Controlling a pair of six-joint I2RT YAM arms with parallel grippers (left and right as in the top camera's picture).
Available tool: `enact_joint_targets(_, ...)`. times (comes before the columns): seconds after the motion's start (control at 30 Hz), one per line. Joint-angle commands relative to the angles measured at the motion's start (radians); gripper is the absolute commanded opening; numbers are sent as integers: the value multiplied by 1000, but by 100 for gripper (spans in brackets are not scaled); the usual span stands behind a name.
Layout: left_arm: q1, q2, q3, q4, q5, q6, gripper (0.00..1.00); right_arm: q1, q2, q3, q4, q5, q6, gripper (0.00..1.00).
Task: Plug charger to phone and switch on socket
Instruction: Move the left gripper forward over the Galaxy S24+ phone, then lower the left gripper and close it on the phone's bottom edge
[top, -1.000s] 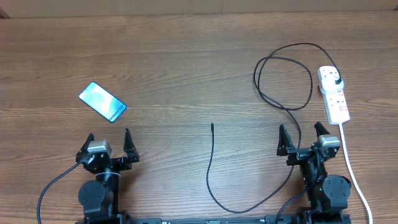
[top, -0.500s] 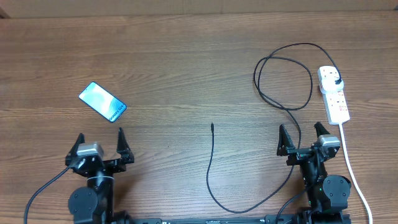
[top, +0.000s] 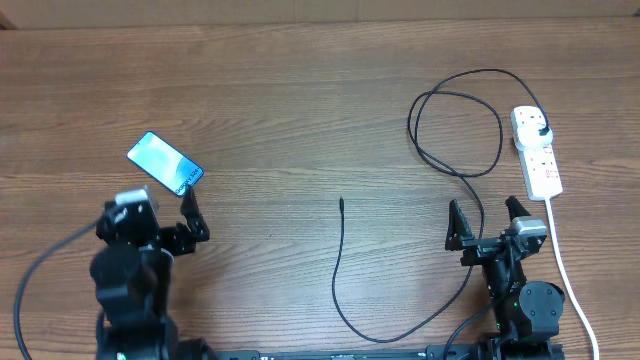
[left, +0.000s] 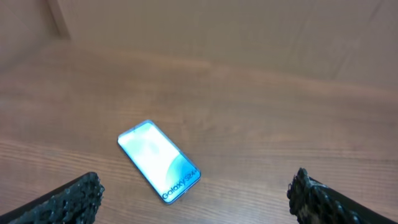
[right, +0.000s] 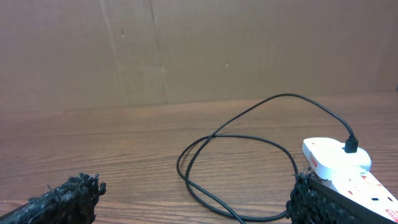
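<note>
The phone (top: 165, 164) lies flat on the table (top: 300, 100) in the left part of the overhead view. It is turned at an angle and its blue screen faces up. In the left wrist view the phone (left: 159, 160) is in the lower middle, with the small text at its nearer end.

The charger (top: 342, 230) has its free tip near the centre of the overhead view, well apart from the phone. From there the thin black cable goes down, bends along the lower edge, rises on the right and makes a loop in the upper right. Its plug (top: 541, 132) sits in the upper end of the socket (top: 538, 160). The socket lies at the right edge, and its white cord (top: 565, 270) goes down to the lower right corner. The right wrist view shows the loop (right: 287, 95) and the plugged end of the socket (right: 339, 163).

The left gripper (top: 150, 203) is just below the phone. Its jaws are spread wide and grasp nothing. One finger (left: 74, 199) shows at each lower corner of the wrist view, and the phone lies on the table ahead of them.

The right gripper (top: 482, 210) is at the lower right, beside the socket. Its jaws are also released wide and hold nothing. Seen from above, the cable passes under it; I cannot tell if they touch.
</note>
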Motion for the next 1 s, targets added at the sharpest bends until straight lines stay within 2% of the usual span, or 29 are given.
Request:
enact_joint_targets(0.0,6,120,137,-66,-23,19,99,4,-11,-11,2,14,-4,100)
enact_joint_targets(0.6,6,790,767,-591,-24,-7,100,4,-11,-11,2,14,-4,100)
enact_joint_targets(0.8,6,945,890,-711,38,53,100,4,-11,-11,2,14,-4,100)
enact_joint_targets(0.97,6,1017,904,-732,39,52,99,4,-11,-11,2,14,-4,100)
